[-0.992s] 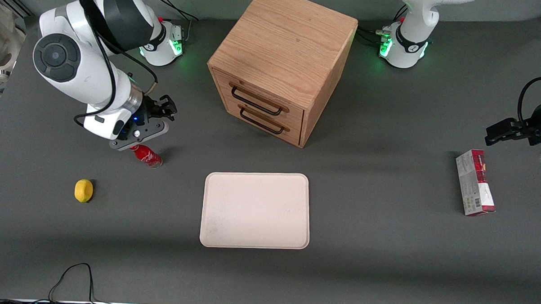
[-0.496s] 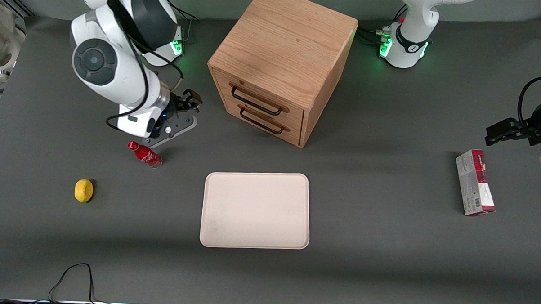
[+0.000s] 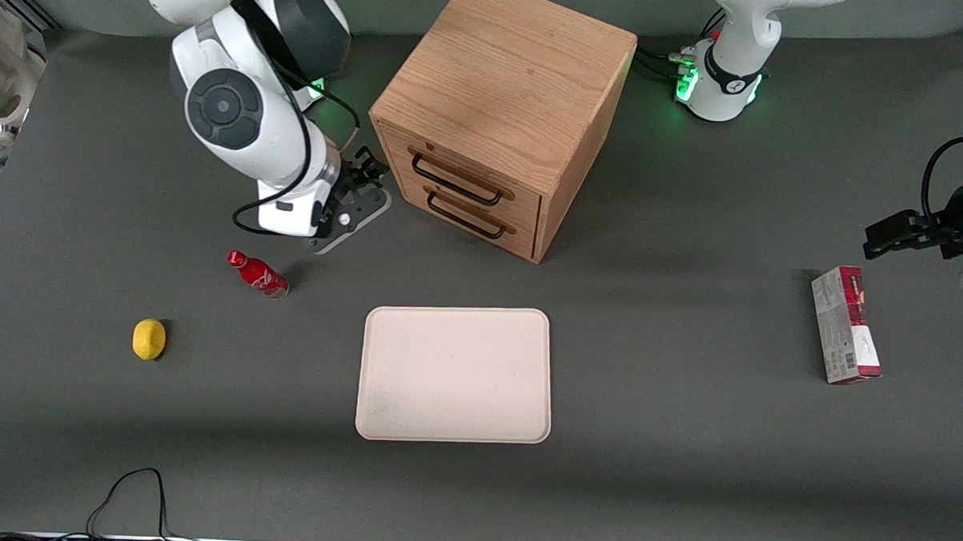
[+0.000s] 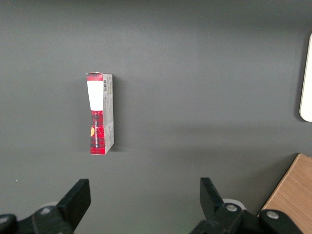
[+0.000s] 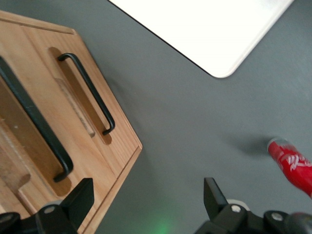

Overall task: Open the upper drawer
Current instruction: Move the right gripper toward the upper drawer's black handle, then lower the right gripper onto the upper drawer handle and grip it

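The oak cube cabinet (image 3: 504, 95) stands at the middle of the table, and both of its drawers are shut. The upper drawer (image 3: 524, 201) has a thin black bar handle (image 3: 456, 181); an identical lower drawer (image 3: 467, 218) sits under it. My right gripper (image 3: 370, 169) is open and empty. It is just off the cabinet's front corner at the working arm's end, about level with the drawers and not touching them. In the right wrist view the gripper (image 5: 146, 195) hangs over the table by that corner, with the upper handle (image 5: 34, 127) and the lower handle (image 5: 85, 92) in sight.
A cream tray (image 3: 454, 374) lies in front of the cabinet, nearer the camera. A red soda bottle (image 3: 257, 272) and a lemon (image 3: 149, 339) lie toward the working arm's end. A red-and-white box (image 3: 844, 323) lies toward the parked arm's end.
My right gripper has moved from above the red bottle across the table to the cabinet's front corner. The drawers and other objects have not moved.
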### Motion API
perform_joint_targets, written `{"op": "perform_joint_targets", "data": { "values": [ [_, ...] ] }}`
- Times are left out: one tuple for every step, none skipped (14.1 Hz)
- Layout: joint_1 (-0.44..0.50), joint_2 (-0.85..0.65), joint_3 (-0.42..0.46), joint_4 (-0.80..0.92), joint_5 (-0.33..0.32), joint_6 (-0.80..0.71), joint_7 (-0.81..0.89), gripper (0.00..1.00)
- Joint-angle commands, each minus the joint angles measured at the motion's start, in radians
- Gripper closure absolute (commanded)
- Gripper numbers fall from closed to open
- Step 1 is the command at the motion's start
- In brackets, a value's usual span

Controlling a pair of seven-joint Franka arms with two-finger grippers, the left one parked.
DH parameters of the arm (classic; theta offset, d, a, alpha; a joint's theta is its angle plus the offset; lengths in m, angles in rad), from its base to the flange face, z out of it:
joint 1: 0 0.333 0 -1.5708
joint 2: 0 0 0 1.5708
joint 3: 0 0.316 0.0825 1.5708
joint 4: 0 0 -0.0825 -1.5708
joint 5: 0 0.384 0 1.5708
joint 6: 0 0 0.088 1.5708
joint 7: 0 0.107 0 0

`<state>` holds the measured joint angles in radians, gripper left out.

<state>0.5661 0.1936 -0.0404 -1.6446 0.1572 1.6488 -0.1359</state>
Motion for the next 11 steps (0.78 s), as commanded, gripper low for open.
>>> {"op": "perform_joint_targets", "data": {
  "values": [
    [0.046, 0.030, -0.010, 0.040, 0.016, 0.026, -0.034, 0.00],
    [0.058, 0.043, -0.010, 0.048, 0.016, 0.035, -0.034, 0.00],
    [0.066, 0.055, -0.010, 0.060, 0.016, 0.043, -0.034, 0.00],
    [0.075, 0.067, -0.007, 0.069, 0.016, 0.049, -0.034, 0.00],
    [0.080, 0.073, -0.007, 0.080, 0.016, 0.057, -0.034, 0.00],
    [0.084, 0.082, -0.007, 0.084, 0.015, 0.059, -0.034, 0.03],
    [0.090, 0.089, -0.007, 0.091, 0.015, 0.060, -0.034, 0.11],
    [0.093, 0.096, -0.007, 0.095, 0.016, 0.065, -0.034, 0.11],
    [0.095, 0.104, -0.006, 0.097, 0.016, 0.075, -0.033, 0.12],
    [0.097, 0.109, -0.003, 0.098, 0.019, 0.086, -0.030, 0.07],
    [0.100, 0.110, -0.001, 0.098, 0.045, 0.088, -0.031, 0.00]
  ]
}}
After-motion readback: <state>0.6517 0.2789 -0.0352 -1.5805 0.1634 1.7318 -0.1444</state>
